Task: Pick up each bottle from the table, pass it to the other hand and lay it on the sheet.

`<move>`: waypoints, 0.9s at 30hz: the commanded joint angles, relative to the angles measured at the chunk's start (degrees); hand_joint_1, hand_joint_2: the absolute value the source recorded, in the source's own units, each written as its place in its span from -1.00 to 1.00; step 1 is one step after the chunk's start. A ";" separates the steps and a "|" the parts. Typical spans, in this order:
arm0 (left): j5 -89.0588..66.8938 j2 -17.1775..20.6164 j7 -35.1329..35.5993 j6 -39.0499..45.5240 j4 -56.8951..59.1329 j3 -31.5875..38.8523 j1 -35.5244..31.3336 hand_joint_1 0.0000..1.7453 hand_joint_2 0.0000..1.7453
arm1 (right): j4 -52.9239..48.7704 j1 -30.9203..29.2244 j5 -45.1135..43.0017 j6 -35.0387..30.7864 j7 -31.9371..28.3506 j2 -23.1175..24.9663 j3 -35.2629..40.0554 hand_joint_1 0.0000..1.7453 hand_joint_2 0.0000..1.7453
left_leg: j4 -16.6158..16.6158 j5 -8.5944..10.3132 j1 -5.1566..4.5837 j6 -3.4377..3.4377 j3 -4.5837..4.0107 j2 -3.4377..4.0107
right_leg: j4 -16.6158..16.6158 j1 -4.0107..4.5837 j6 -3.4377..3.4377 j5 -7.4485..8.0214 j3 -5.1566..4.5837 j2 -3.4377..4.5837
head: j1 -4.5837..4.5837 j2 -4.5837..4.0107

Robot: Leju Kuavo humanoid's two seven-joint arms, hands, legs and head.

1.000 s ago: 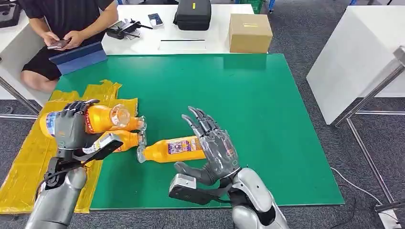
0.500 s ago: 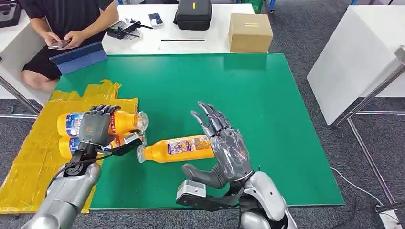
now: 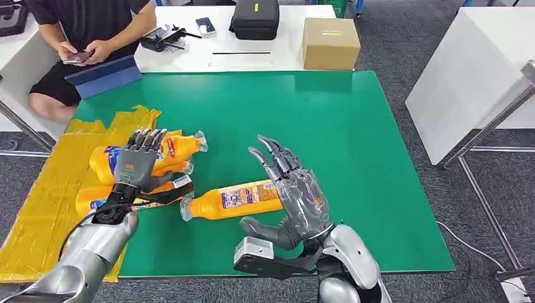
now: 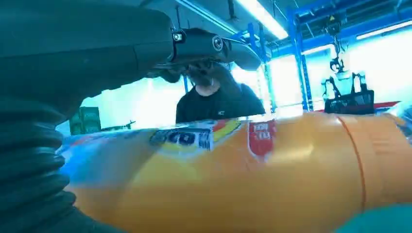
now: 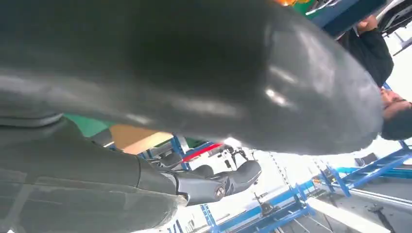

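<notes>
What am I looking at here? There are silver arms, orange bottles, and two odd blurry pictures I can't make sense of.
It is a humanoid robot with two silver arms, each ending in a many-fingered hand. The wide picture comes from a camera high on its body, looking down at a green table. The two blurry pictures come from cameras at its wrists, very close behind each hand, so they look turned and crowded.

On the table's left side lies a yellow sheet with three orange bottles on it. The left hand rests over the upper bottle, fingers spread; whether it grips it I cannot tell. The other two bottles lie just beside it. A fourth bottle lies on the green surface, next to the open right hand. A person sits beyond the table.
</notes>
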 commanded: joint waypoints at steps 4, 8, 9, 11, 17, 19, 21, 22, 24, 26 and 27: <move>1.47 -0.56 -2.92 1.23 3.78 4.59 -2.34 -1.00 -1.00 | 4.92 -3.12 -0.65 0.97 -0.91 0.76 -2.56 -1.00 -1.00 | 0.00 -0.02 0.01 -0.06 0.07 0.01 | -0.02 0.01 0.00 -0.01 0.08 -0.01 | 0.00 0.00; 2.42 -0.34 -4.27 1.20 3.11 5.27 -2.27 -1.00 -1.00 | 4.97 -3.06 -0.67 0.98 -0.92 0.84 -2.64 -1.00 -1.00 | -0.01 -0.01 0.00 -0.07 0.07 0.01 | -0.01 0.00 0.00 -0.01 0.08 -0.02 | 0.00 0.00; 2.84 -0.41 -4.75 1.55 2.82 5.62 -2.11 -1.00 -1.00 | 4.69 -2.71 -0.68 0.95 -0.92 0.85 -2.83 -1.00 -1.00 | -0.01 -0.03 -0.01 -0.09 0.13 0.01 | -0.01 -0.01 0.00 -0.04 0.13 -0.03 | 0.00 0.00; 3.01 -0.66 -5.24 1.28 2.83 5.64 -2.59 -1.00 -1.00 | 4.40 -2.62 -0.68 0.94 -0.92 0.88 -2.99 -1.00 -1.00 | -0.01 -0.04 -0.02 -0.10 0.15 -0.04 | 0.00 -0.02 0.00 -0.06 0.17 -0.09 | 0.00 0.00; 3.50 -1.28 -6.16 1.43 3.02 5.60 -3.58 -1.00 -1.00 | 3.83 -2.14 -0.65 0.83 -0.67 0.91 -2.99 -1.00 -1.00 | 0.03 -0.02 -0.01 -0.09 0.08 -0.10 | 0.02 -0.01 0.00 -0.06 0.12 -0.14 | 0.00 0.00; 4.25 -1.59 -6.51 1.63 2.70 5.98 -3.59 -1.00 -1.00 | 3.57 -1.84 -0.64 0.58 -0.46 0.56 -2.70 -1.00 -1.00 | 0.01 -0.03 -0.01 -0.10 0.13 -0.11 | 0.00 -0.01 0.01 -0.06 0.17 -0.16 | 0.00 0.00; 4.93 -1.50 -6.95 1.73 1.86 6.25 -3.09 -1.00 -1.00 | 3.48 -1.45 -0.65 0.48 -0.41 0.33 -2.53 -1.00 -1.00 | -0.01 0.00 0.01 -0.05 0.05 -0.06 | -0.02 0.00 0.00 -0.01 0.07 -0.07 | 0.00 0.00; 6.19 -1.62 -7.64 1.73 1.27 6.83 -3.11 -1.00 -1.00 | 3.67 -1.71 -0.71 0.34 -0.26 0.26 -2.44 -1.00 -1.00 | -0.02 -0.03 -0.02 -0.10 0.15 -0.09 | -0.02 -0.02 0.01 -0.06 0.19 -0.14 | 0.00 0.00; 6.31 -1.56 -7.73 1.31 1.16 6.86 -3.41 -1.00 -1.00 | 3.85 -2.01 -0.73 0.33 -0.22 0.33 -2.47 -1.00 -1.00 | 0.00 -0.03 -0.01 -0.09 0.11 -0.06 | 0.00 -0.01 0.01 -0.06 0.14 -0.11 | 0.00 0.00; 6.35 -1.52 -7.75 1.12 1.09 6.87 -3.53 -1.00 -1.00 | 4.01 -2.22 -0.74 0.33 -0.19 0.38 -2.51 -1.00 -1.00 | 0.02 -0.02 0.01 -0.07 0.05 -0.03 | 0.00 0.01 0.00 -0.03 0.07 -0.07 | 0.00 0.00; 6.35 -1.52 -7.75 1.12 1.09 6.87 -3.53 -1.00 -1.00 | 4.01 -2.22 -0.74 0.33 -0.19 0.38 -2.51 -1.00 -1.00 | 0.01 -0.01 0.01 -0.07 0.06 -0.05 | -0.01 0.00 0.00 -0.03 0.08 -0.08 | 0.00 0.00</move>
